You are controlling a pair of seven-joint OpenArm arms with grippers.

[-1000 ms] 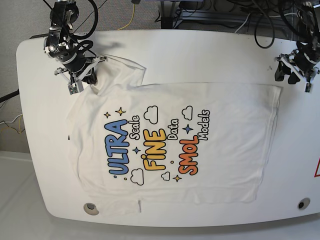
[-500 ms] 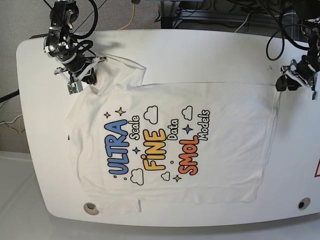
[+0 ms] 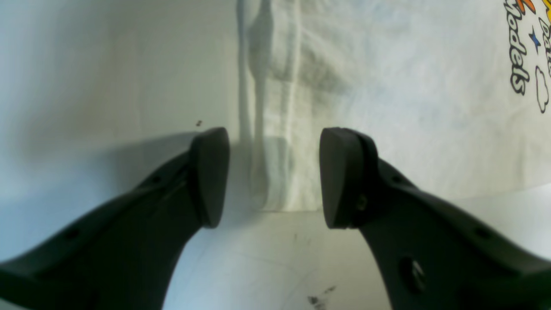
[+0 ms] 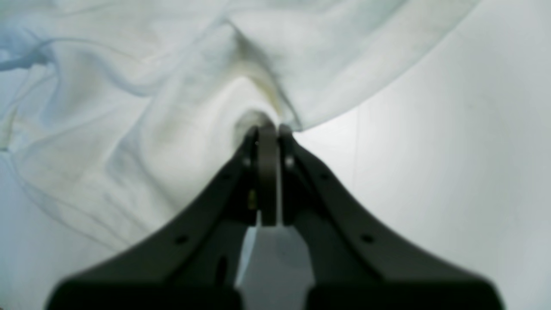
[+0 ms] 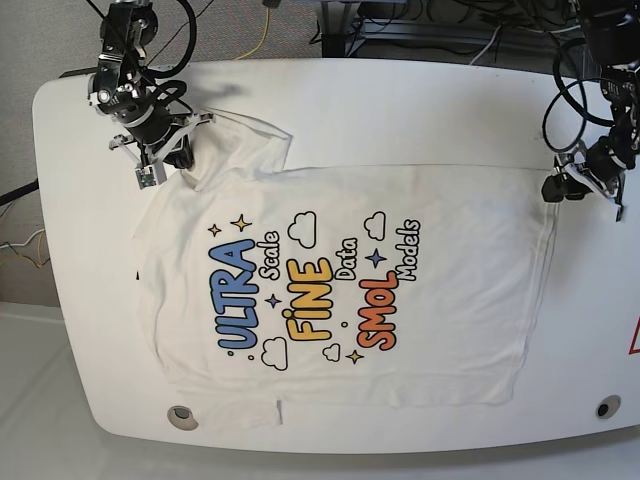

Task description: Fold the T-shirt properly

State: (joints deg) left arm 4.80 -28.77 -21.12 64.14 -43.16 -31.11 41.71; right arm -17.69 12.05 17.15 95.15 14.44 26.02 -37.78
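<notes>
The white T-shirt (image 5: 340, 290) lies flat, print up, on the white table (image 5: 420, 110). My right gripper (image 5: 158, 163) stands at the shirt's upper left, by the sleeve. In the right wrist view the right gripper (image 4: 264, 131) is shut on a pinched fold of the T-shirt (image 4: 172, 107). My left gripper (image 5: 567, 187) is at the shirt's upper right hem corner. In the left wrist view the left gripper (image 3: 273, 176) is open, and the hemmed corner of the T-shirt (image 3: 387, 86) lies on the table, below its fingers.
Two round holes (image 5: 182, 417) (image 5: 606, 408) sit near the table's front edge. Cables (image 5: 400, 30) hang behind the table's back edge. A red marking (image 5: 633, 340) shows at the right edge. Bare table surrounds the shirt on the right and back.
My left arm has moved down and inward from the table's right edge to the shirt's hem corner. My right gripper has stayed shut on the sleeve area. The shirt has not moved.
</notes>
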